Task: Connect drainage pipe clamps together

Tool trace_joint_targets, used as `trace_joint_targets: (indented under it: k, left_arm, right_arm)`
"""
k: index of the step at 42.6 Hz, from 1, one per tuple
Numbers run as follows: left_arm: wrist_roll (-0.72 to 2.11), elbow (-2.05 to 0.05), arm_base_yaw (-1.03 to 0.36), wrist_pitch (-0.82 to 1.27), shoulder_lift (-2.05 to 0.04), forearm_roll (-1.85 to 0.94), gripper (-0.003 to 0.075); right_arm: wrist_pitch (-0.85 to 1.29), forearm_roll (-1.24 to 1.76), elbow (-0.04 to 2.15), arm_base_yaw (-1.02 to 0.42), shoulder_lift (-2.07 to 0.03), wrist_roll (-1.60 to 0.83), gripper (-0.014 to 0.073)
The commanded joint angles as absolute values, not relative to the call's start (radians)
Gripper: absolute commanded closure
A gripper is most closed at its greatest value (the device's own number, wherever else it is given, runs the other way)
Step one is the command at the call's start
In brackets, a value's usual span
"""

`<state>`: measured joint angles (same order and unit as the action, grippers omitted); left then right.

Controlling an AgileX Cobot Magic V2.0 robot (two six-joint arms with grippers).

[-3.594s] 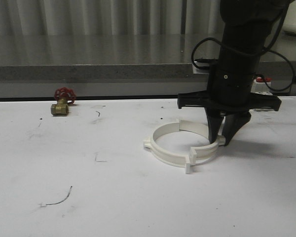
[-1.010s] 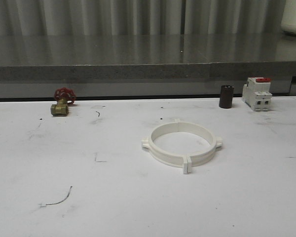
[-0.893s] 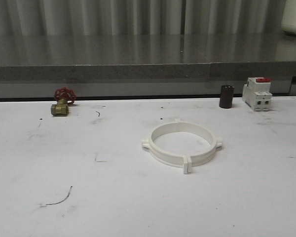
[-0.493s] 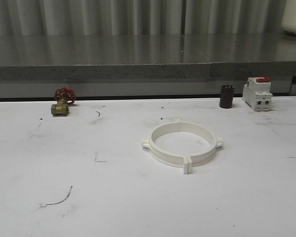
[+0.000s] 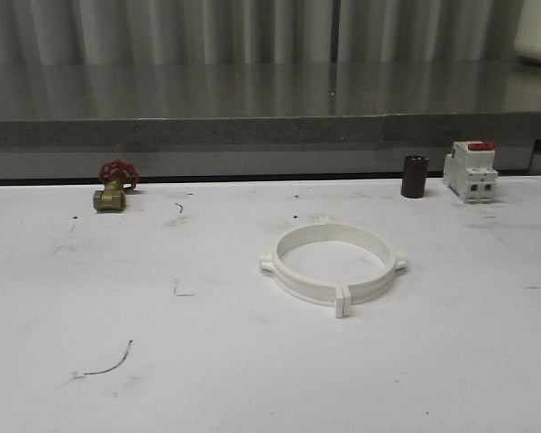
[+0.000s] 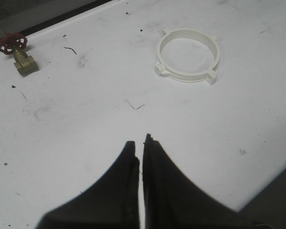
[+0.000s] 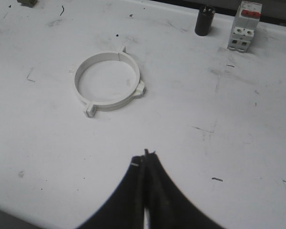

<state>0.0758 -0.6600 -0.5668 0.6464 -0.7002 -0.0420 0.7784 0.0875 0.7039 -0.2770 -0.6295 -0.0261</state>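
Near the middle of the white table [image 5: 162, 379], the drainage pipe clamps [image 5: 332, 265] lie flat as one closed ring, well apart from the valve [image 5: 114, 187] and breaker [image 5: 470, 170]. Both the left gripper [image 6: 141, 143] and right gripper [image 7: 145, 157] hang pinched together, empty, away from it. Whether the end tabs are fully latched is hard to judge; a loose seam could part if nudged.
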Motion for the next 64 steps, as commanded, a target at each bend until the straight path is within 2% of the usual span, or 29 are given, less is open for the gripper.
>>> trace_joint_targets:
  k: [1,8,13,26,32,40,64]
  left_arm:
    - [0.076,-0.686,-0.565,0.579,-0.698,-0.053,0.0741]
    - [0.076,-0.686,-0.565,0.579,-0.698,-0.050,0.0741]
    - [0.076,-0.648,-0.552,0.504,-0.649,0.059,0.0741]
    - [0.076,-0.254,-0.246,0.048,-0.315,0.075,0.0741]
    - [0.076,-0.074,-0.134,-0.058,-0.143,0.014,0.0741]
    - [0.076,0.028,-0.039,-0.073,-0.029,-0.073,0.0741]
    - [0.076,0.026,-0.015,-0.048,0.016,-0.071,0.0741]
  right_arm:
    - [0.722,0.095,0.729,-0.273,-0.627,-0.038,0.0713]
    - [0.722,0.095,0.729,-0.273,-0.627,-0.038,0.0713]
    - [0.723,0.095,0.729,-0.273,-0.627,-0.038,0.0713]
    - [0.724,0.094,0.729,-0.273,-0.627,-0.038,0.0713]
    - [0.724,0.094,0.729,-0.273,-0.627,-0.038,0.0713]
    - [0.724,0.094,0.729,-0.273,-0.627,-0.038,0.0713]
    - [0.726,0.094,0.729,-0.273,-0.630,-0.038,0.0713]
